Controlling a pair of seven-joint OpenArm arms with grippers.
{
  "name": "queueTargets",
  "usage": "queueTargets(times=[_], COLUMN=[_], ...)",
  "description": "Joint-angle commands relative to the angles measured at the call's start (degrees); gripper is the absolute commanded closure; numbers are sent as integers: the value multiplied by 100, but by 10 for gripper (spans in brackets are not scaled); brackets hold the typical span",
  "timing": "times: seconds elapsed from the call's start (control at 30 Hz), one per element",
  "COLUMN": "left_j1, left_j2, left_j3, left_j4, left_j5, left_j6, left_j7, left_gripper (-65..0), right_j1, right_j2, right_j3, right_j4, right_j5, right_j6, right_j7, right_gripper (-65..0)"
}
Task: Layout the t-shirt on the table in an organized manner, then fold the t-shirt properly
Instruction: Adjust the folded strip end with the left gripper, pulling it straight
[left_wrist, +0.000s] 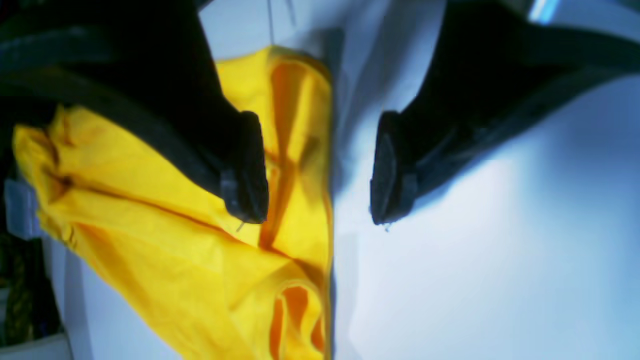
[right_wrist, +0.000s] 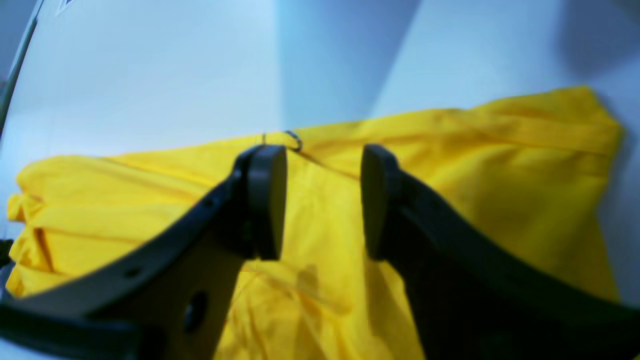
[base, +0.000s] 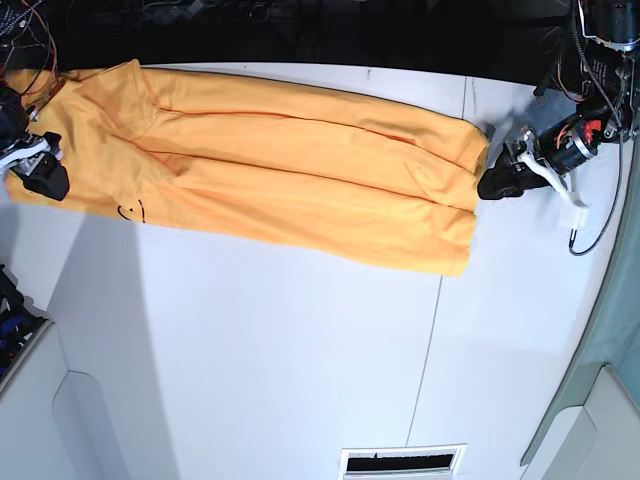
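The orange-yellow t-shirt (base: 270, 170) lies stretched as a long band across the far part of the white table (base: 300, 350), with lengthwise folds and a small black mark near its left end. My left gripper (base: 497, 184) sits at the shirt's right end. In the left wrist view it (left_wrist: 316, 217) is open, one finger over the t-shirt (left_wrist: 165, 240) and the other over bare table (left_wrist: 475, 250). My right gripper (base: 45, 180) hovers over the left end, and up close it (right_wrist: 324, 155) stands open above the t-shirt (right_wrist: 500, 190), nothing between the pads.
A thin dark seam (base: 430, 330) runs across the tabletop. A slotted vent (base: 400, 462) sits at the near edge. Cables (base: 590, 225) hang by the left arm at the right rim. Dark equipment (base: 12, 330) lines the left side.
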Motion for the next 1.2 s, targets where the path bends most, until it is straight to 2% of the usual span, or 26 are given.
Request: queueTargets(times=[0.0,0.2,0.3,0.5,0.67,0.83,0.9,1.07,1.17], left_j1=[-96,-94,-98,-133,-387,-695,-813,-1008,-1016], left_j2=[-26,518,769,1056,1285,1360,1355,1349,1357], left_j3=[-114,-195,-195,-216,-216,-216,-216,-208,-192], left_j4=[68,68,68,68,68,68,68,68,68], left_j5=[-105,-125,-101,474,752,1252,1521,1991,2131], left_j6=[-54,-54,-20,501,748,968,1154,1213,1646], left_j7=[-129,-120,-286,-935,-953,-968,-970,-953,-975], left_gripper=[-361,-361,-361,-361,-361,-361,-361,-361,-361], right_j1=[44,44,44,42,42,42,42,42,44], right_j2=[96,92,76,68,66,66,66,66,63], right_j3=[-22,-116,-114,-114,-114,-114,-114,-114,-114], right_j4=[96,96,96,96,96,96,96,96,96], right_j5=[90,90,90,90,92,92,92,94,101], right_j6=[24,24,24,24,24,24,26,26,26], right_j7=[129,129,122,103,101,79,57,59,59], right_gripper=[-244,-244,-244,-244,-244,-244,-244,-244,-244])
